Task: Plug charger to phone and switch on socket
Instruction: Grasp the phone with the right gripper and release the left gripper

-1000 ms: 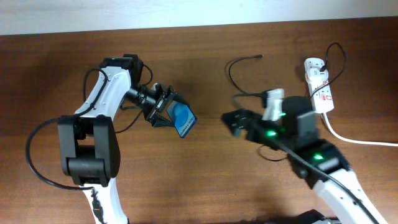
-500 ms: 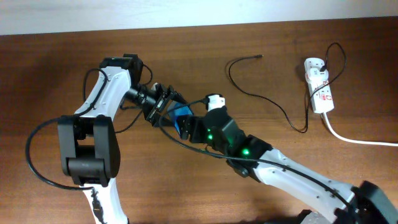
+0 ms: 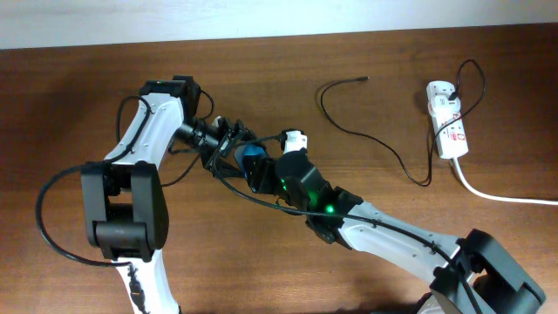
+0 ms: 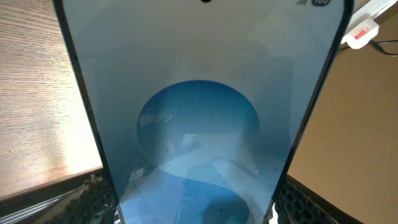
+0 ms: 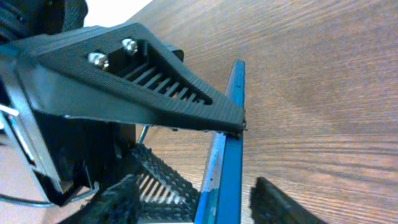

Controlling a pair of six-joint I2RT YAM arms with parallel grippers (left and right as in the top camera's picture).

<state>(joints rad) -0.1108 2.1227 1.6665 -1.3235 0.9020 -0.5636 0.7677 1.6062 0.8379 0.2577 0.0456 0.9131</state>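
Note:
My left gripper [image 3: 228, 150] is shut on the phone [image 3: 253, 157] and holds it tilted above the table; its blue screen with a lighter circle fills the left wrist view [image 4: 199, 124]. My right gripper [image 3: 264, 173] is open and straddles the phone's free end, a finger on each side with gaps, as the right wrist view shows [image 5: 194, 190]; there the phone [image 5: 225, 149] is seen edge-on. The charger, a thin black cable [image 3: 384, 146], lies loose at the back right, its tip [image 3: 363, 79] free. The socket [image 3: 447, 119] lies at the far right.
The socket's thick white cord [image 3: 497, 196] runs off the right edge. The left gripper's black finger [image 5: 124, 74] sits close over the phone in the right wrist view. The socket's end also shows in the left wrist view [image 4: 364, 25].
My right arm swung from the right side of the table to the left, up to the phone held in my left gripper. The left arm and phone stayed still.

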